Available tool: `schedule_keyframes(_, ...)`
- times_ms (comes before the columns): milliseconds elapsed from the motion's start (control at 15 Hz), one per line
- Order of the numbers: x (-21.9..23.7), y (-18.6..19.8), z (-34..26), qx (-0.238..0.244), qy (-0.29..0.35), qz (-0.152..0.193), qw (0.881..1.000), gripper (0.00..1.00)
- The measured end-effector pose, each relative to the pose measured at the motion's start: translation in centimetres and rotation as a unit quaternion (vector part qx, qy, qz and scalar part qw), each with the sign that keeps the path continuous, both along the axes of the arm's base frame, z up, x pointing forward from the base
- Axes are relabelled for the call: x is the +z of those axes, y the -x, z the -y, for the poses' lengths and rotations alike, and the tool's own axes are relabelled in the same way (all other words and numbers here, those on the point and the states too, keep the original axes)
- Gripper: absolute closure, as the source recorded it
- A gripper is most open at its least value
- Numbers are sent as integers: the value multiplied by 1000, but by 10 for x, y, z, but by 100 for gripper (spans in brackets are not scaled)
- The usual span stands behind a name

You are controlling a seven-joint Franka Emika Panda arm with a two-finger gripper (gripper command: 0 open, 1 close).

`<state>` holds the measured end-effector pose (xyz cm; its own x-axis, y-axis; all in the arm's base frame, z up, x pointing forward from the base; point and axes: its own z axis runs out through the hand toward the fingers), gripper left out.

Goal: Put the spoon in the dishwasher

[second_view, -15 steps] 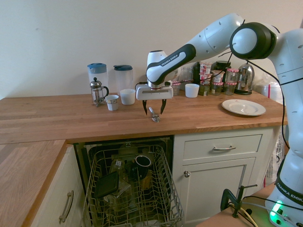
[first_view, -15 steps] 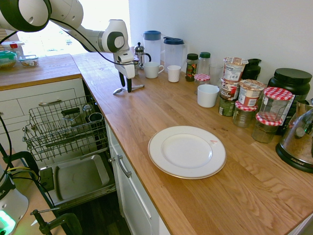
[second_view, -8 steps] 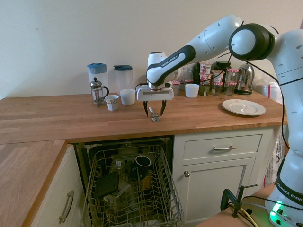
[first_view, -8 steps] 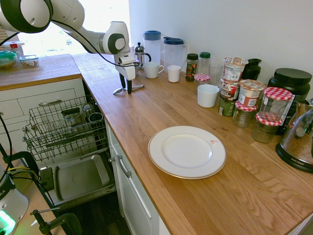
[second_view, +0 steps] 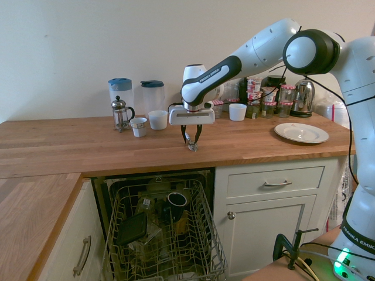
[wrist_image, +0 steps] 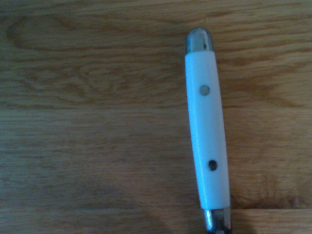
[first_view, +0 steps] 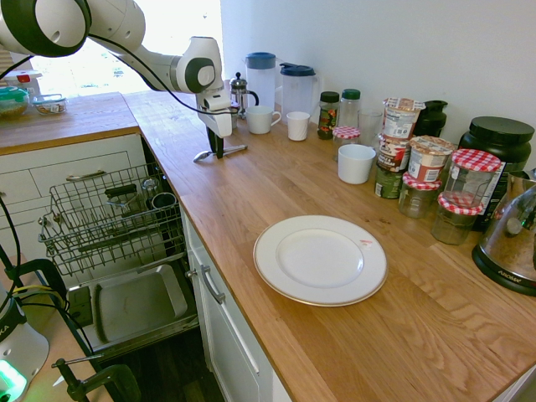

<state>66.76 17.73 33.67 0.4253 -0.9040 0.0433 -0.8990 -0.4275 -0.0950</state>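
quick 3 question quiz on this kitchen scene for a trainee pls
1. True or false: the spoon already lies in the dishwasher.
2. What lies on the counter under the gripper? A) fork B) spoon C) cup
3. Fill in: the empty white ____ sits near the counter's front edge.

Key
1. False: the spoon lies on the counter, with the gripper down around it.
2. B
3. plate
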Motion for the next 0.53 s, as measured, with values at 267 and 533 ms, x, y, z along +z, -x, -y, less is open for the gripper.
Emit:
schedule_keyframes(267,0,-1,1,2,-5,2,1000,100)
schedule_keyframes(533,1,-1,1,9,-11,5,1000,100)
